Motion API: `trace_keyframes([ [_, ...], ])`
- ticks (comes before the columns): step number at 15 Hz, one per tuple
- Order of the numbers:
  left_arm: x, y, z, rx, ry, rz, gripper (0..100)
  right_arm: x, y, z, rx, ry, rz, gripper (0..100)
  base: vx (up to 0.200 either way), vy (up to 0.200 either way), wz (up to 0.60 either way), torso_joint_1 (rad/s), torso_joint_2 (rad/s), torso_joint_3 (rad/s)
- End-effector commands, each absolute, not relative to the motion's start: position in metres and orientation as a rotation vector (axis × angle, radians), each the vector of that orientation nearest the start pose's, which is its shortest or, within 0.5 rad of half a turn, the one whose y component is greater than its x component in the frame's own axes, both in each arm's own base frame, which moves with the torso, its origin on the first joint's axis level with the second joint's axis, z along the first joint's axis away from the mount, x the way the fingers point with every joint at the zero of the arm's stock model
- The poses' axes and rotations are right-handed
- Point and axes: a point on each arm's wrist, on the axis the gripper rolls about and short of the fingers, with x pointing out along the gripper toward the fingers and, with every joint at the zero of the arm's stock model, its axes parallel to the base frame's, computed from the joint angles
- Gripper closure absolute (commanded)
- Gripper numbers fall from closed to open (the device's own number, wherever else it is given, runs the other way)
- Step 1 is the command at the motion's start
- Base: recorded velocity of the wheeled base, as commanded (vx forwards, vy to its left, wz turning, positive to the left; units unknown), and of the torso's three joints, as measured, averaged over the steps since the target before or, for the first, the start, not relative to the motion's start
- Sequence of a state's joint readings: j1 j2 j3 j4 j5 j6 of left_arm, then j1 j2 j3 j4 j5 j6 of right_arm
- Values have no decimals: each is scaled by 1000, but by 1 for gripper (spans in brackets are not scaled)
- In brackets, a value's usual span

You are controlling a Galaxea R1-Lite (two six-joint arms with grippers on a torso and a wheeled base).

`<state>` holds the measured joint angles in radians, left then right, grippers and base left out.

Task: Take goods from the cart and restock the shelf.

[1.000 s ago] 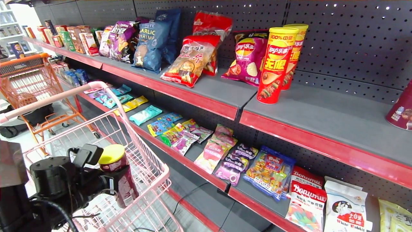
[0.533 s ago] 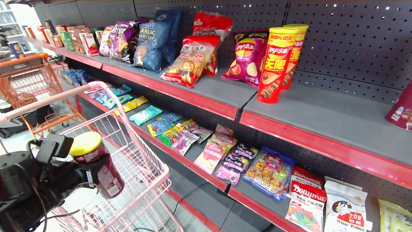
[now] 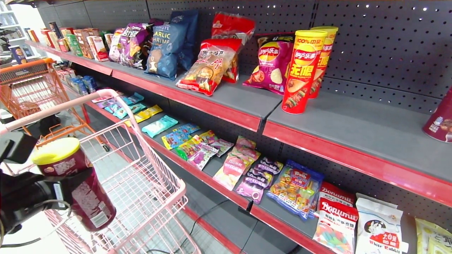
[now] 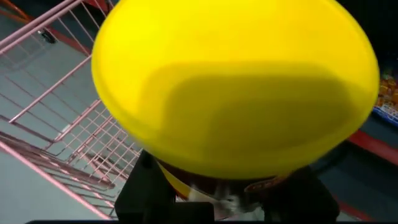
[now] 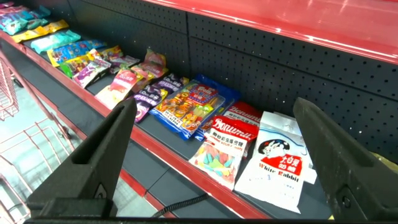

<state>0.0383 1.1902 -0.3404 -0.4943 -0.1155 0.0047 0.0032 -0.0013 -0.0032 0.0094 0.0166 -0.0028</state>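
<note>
Canister (image 3: 94,209) inside left pincer (image 3: 72,188)

Dark-red canister (image 3: 84,201) with a yellow lid — tilted, gripped by the left hand (image 3: 69,181) — over the pink cart (image 3: 166,190).

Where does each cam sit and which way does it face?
Head view: on the head, facing forward and down at the shelf and pink cart; left arm at its left edge, left gripper clamped on a maroon can.
Left wrist view: on the left wrist, facing the can's yellow lid, own gripper beneath, cart mesh beyond.
Right wrist view: on the right wrist, facing down at candy bags; open right gripper frames them.
Shared: head and right wrist views both show the white bag.
</note>
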Motion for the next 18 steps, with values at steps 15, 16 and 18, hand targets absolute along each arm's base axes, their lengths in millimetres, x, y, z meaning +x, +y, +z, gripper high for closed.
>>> trace_keyframes([
  [15,38,-2,202,-4,142,-123,100,-23,0,75,-3,6,18,0,0,0,0,143,-359,-215],
  [16,38,-2,202,-4,142,-123,100,-23,0,75,-3,6,20,0,0,0,0,178,-403,-237],
  [18,39,-2,202,-4,143,-123,100,-23,0,75,-3,6,20,0,0,0,0,166,-386,-222],
])
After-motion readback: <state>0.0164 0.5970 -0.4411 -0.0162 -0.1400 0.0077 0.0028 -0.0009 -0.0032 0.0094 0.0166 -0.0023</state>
